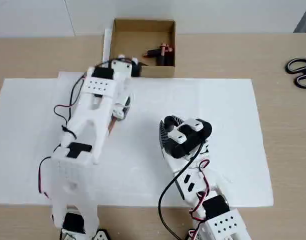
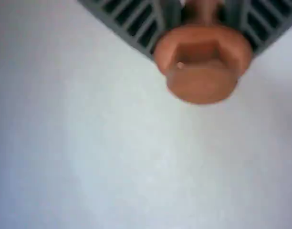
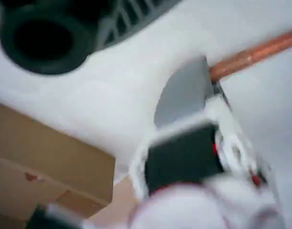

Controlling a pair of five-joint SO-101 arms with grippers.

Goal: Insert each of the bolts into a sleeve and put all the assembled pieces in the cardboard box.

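Note:
My left gripper (image 2: 203, 16) is shut on a copper bolt (image 2: 201, 64), whose round head points at the camera over the white sheet. From above, this gripper (image 1: 122, 109) hangs over the sheet's upper left, with a copper sliver of the bolt (image 1: 111, 125) beside it. My right gripper (image 3: 50, 14) is shut on a black sleeve (image 3: 41, 40), bore facing the camera. Beyond the sleeve are the left arm's grey finger (image 3: 184, 95) and the bolt's shaft (image 3: 253, 55). The right gripper (image 1: 167, 134) sits mid-sheet. The cardboard box (image 1: 119, 40) holds more than one assembled piece (image 1: 160, 52).
A white sheet (image 1: 218, 125) covers most of the wooden table (image 1: 278, 55). Scissors (image 1: 300, 71) lie at the far right edge. The box's wall (image 3: 46, 157) stands close behind the left arm.

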